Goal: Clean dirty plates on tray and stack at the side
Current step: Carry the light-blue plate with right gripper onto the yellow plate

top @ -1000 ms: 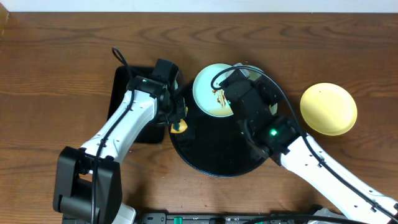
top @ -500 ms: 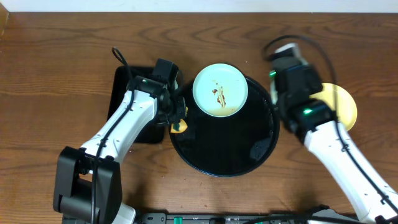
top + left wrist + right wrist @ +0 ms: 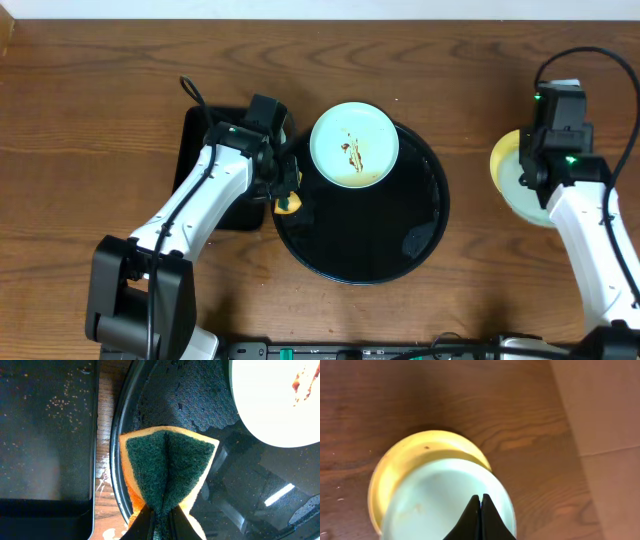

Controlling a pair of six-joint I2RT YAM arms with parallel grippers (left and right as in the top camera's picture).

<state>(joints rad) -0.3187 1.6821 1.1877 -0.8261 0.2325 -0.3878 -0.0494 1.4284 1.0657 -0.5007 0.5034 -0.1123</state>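
Sponge at the tray, one plate held over another aside.
Overhead: a smeared mint plate (image 3: 354,145) lies on the tray's (image 3: 390,240) upper-left rim; a yellow plate (image 3: 503,162) sits on the table (image 3: 100,100), well right. Left wrist: the left tool (image 3: 160,517) clenches a sponge (image 3: 167,465) over the tray's rim. Right wrist: the right tool (image 3: 480,510), pinched closed, holds a second mint plate (image 3: 435,495) above the yellow one.
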